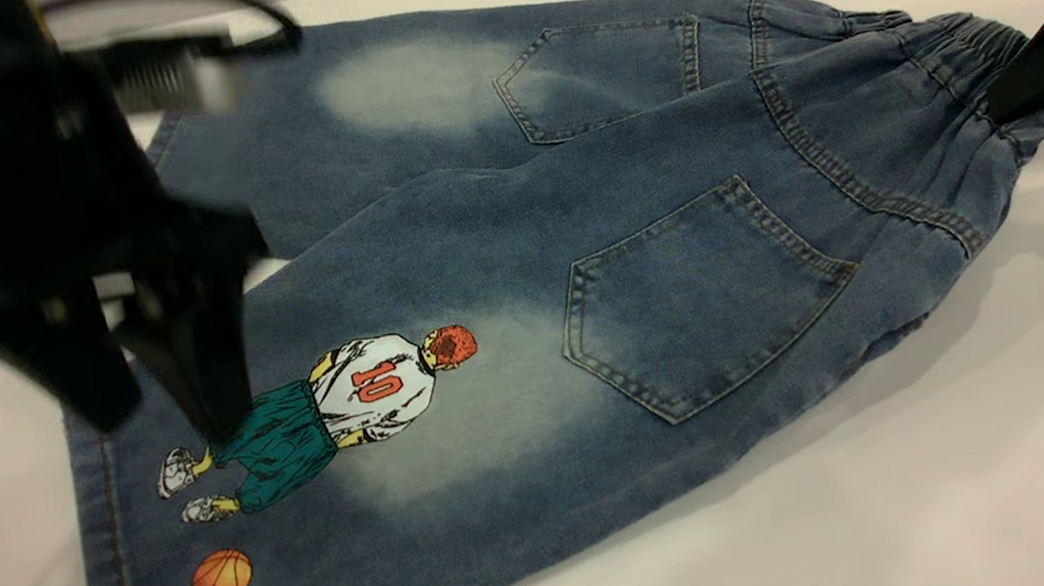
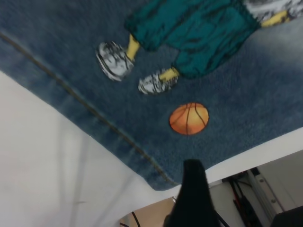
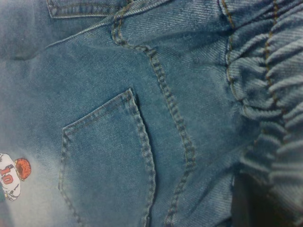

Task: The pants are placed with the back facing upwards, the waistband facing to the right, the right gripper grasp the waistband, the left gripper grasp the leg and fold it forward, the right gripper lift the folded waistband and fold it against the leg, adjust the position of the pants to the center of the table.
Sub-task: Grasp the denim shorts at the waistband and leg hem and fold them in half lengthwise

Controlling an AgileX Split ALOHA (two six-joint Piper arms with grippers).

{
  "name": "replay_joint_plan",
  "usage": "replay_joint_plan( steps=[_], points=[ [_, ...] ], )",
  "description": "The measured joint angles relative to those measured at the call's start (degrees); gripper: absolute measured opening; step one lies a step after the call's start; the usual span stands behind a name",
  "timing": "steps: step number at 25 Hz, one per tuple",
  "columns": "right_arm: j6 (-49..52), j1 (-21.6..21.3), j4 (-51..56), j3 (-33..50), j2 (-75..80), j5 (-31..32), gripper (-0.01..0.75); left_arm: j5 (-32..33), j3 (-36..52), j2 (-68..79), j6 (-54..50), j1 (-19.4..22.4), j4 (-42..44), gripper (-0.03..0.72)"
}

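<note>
Right gripper point(image 1: 1011, 102) pinches waistband point(image 1: 965, 58), lifting it. Left gripper point(image 1: 193, 397), spread and empty, hovers above the leg point(image 1: 330, 520). Pants point(image 1: 578, 255) flat on table point(image 1: 913, 504); no fold made yet.

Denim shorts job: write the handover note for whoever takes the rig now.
Right gripper: at the waistband, which bunches around its fingers; grip looks shut.
Left gripper: over the printed leg near the hem, fingers apart, nothing held.
Shorts: flat on the table, back pockets up, waistband right.
Done: waistband grasp.
Left: leg grasp, both folds, centring.
</note>
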Motion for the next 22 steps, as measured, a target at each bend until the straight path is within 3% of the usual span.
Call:
replay_joint_plan(
  steps=[12,22],
  points=[
    [0.0,0.0,0.1,0.0,0.0,-0.1,0.032,-17.6,17.4,-0.3,-0.8,0.0,-4.5,0.499],
    [-0.2,0.0,0.1,0.0,0.0,-0.1,0.032,-20.1,19.9,-0.3,0.7,0.0,-3.7,0.498]
  ],
)
